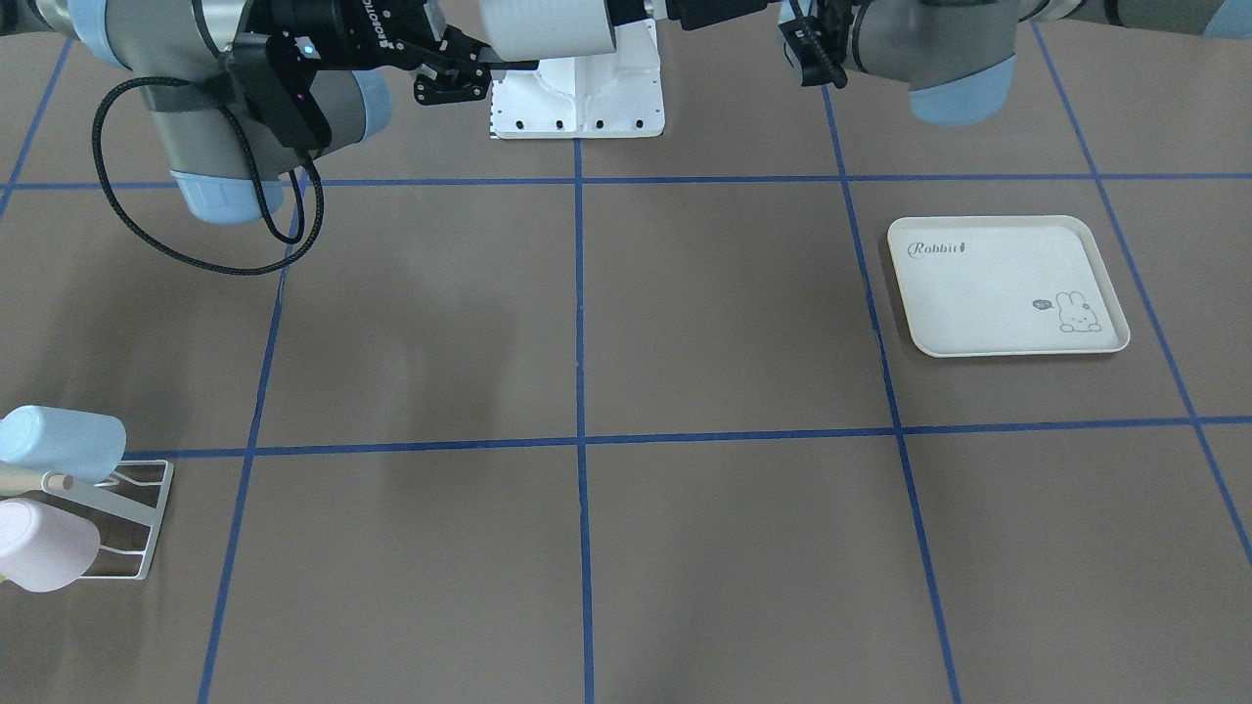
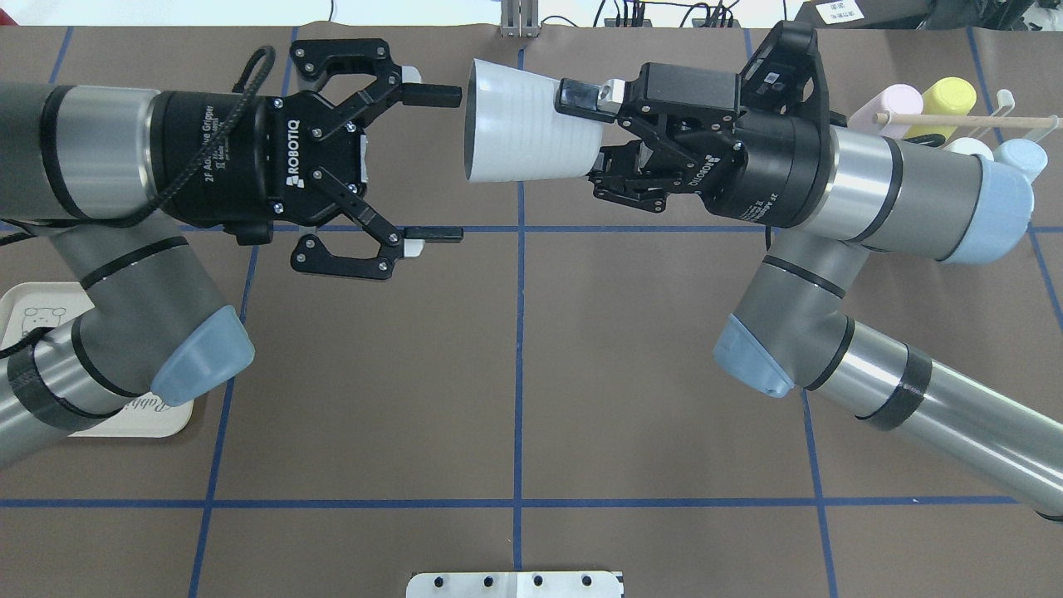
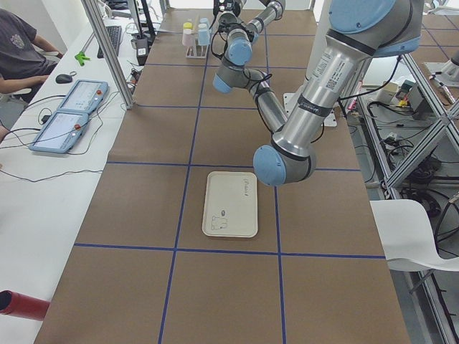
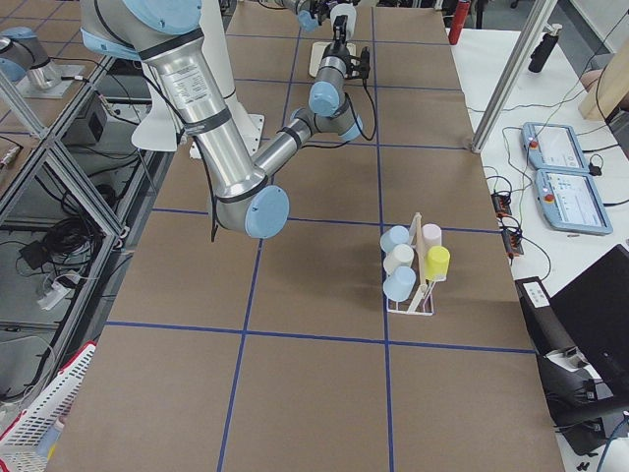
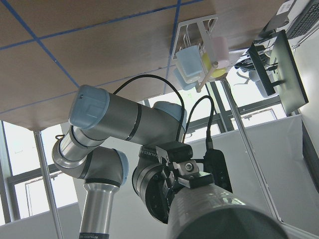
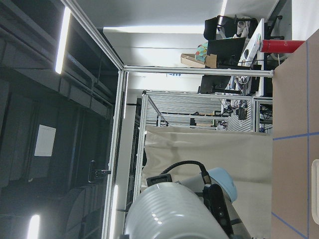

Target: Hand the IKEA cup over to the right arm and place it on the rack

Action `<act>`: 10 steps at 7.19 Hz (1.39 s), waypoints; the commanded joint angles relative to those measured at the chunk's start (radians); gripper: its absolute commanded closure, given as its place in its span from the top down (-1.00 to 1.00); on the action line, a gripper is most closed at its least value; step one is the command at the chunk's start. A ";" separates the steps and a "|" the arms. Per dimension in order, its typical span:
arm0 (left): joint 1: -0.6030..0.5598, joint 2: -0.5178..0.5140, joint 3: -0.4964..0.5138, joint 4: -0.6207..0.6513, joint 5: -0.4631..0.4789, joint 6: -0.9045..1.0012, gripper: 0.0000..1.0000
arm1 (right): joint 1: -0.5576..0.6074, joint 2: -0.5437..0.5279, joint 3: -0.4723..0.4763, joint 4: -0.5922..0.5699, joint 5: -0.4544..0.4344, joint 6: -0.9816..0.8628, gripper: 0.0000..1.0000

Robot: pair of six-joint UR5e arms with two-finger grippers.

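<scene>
Starting front-facing: you see the white IKEA cup (image 1: 548, 29) in the air at the top edge, on its side. The right arm (image 1: 196, 108), with looped black cable (image 1: 196, 244), is on the view's left, its right jaws at the cup. The left arm (image 1: 929, 59) is on the view's right. The rack (image 1: 137, 528) sits bottom-left on the brown surface (image 1: 734, 313), well apart from the cup. The rabbit-print tray (image 1: 1007, 284) is on the other side.

Overhead: right jaws are pinching the IKEA cup (image 2: 519, 124) at its narrow base, with the mouth pointing at the left arm (image 2: 91, 141). Left jaws are spread wide, fingertips just short of the rim and not touching. The right arm (image 2: 880, 191) partly covers the rack (image 2: 1005, 100) and its wooden dowel (image 2: 963, 121). The tray (image 2: 21, 303) lies under the left arm.

Exterior left: near left arm (image 3: 308, 107), tray (image 3: 231, 204) and a seated person (image 3: 14, 43) show. You can't judge the jaws here.

Exterior right: the rack (image 4: 425, 300) carries blue, white, pink and yellow cups. The right arm (image 4: 216, 147) is nearest.

Left wrist: the IKEA cup (image 5: 224, 219) is shaded in the foreground, with the right arm (image 5: 109, 114) behind it and the rack (image 5: 192, 27) beyond.

Right wrist: the ribbed side of the IKEA cup (image 6: 169, 214) fills the bottom.
</scene>
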 commanded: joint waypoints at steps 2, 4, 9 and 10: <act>-0.123 0.113 0.016 0.013 -0.145 0.320 1.00 | 0.024 -0.052 -0.025 -0.008 0.006 -0.066 -0.17; -0.209 0.181 0.028 0.035 -0.231 0.531 1.00 | 0.069 -0.091 -0.112 -0.089 0.049 -0.176 -0.18; -0.405 0.282 0.050 0.401 -0.334 1.302 1.00 | 0.335 -0.114 -0.101 -0.554 0.308 -0.570 -0.18; -0.428 0.285 0.047 0.486 -0.326 1.405 1.00 | 0.412 -0.114 -0.092 -0.661 0.355 -0.657 -0.19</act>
